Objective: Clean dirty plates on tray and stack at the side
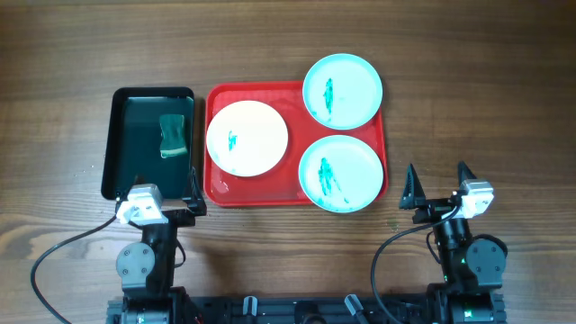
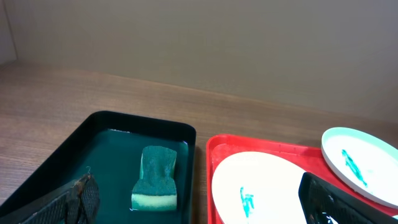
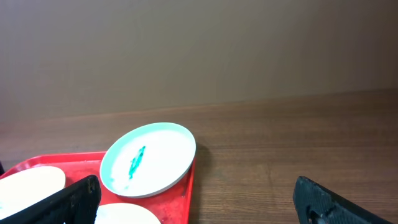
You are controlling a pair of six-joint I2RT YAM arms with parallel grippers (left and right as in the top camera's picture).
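The red tray (image 1: 255,191) sits mid-desk, a little toward the far edge. On it are three plates, each smeared green: the cream plate (image 1: 247,138) fills its left half, one cyan plate (image 1: 342,90) rides over the rim at the far right corner, and the other cyan plate (image 1: 340,173) lies at the near right corner. Just left of it, a dark tray (image 1: 135,135) holds a green sponge (image 1: 173,136). By the near edge, the left gripper (image 1: 153,186) and the right gripper (image 1: 438,184) both hang spread wide, holding nothing
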